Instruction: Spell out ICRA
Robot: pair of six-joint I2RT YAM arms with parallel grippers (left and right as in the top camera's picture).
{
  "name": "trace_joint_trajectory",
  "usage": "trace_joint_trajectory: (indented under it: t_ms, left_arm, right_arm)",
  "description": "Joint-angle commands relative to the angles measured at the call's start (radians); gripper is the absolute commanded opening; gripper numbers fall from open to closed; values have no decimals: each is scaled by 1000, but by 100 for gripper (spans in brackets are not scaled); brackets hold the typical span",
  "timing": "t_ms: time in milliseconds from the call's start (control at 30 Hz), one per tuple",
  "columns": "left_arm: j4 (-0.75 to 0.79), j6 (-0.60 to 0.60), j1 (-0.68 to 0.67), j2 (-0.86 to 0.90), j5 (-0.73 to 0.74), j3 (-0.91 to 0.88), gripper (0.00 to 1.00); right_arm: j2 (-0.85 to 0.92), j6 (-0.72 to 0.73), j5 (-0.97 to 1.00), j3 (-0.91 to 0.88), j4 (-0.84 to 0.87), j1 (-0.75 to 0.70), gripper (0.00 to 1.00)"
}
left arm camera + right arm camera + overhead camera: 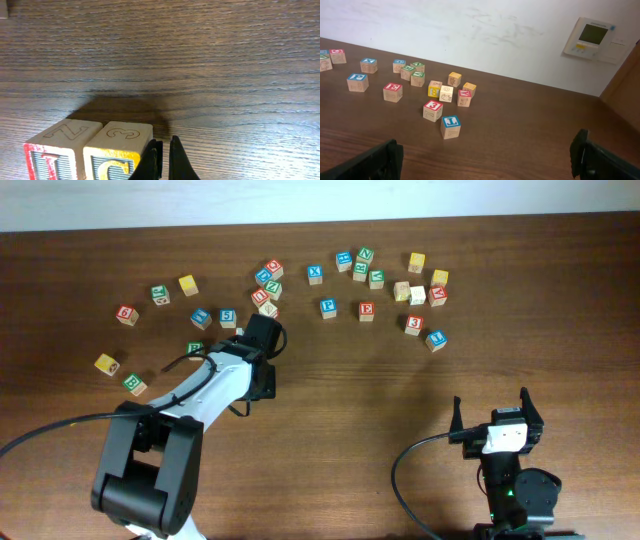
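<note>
In the left wrist view my left gripper is shut and empty, its tips right beside the right side of a wooden block with a yellow C. A red-lettered block stands against the C block's left side, its letter partly cut off. In the overhead view the left gripper sits just below these two blocks. A red A block lies among the right-hand group and also shows in the overhead view. My right gripper is open and empty near the table's front edge.
Several letter blocks lie scattered across the far half of the table: a left group around a red block, a middle group with a red E block, and a blue T block nearest the right gripper.
</note>
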Motion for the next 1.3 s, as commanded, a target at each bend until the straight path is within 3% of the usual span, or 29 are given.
trace_joint_trajectory:
  t_ms: [0,1267]
  left_arm:
    - [-2,-14,6,9,-22,-5,0]
    - [-5,-14,6,9,-37,-5,0]
  right_arm:
    - [-6,3,-9,-5,-4,0,98]
    - [-6,3,-9,-5,-4,0,98]
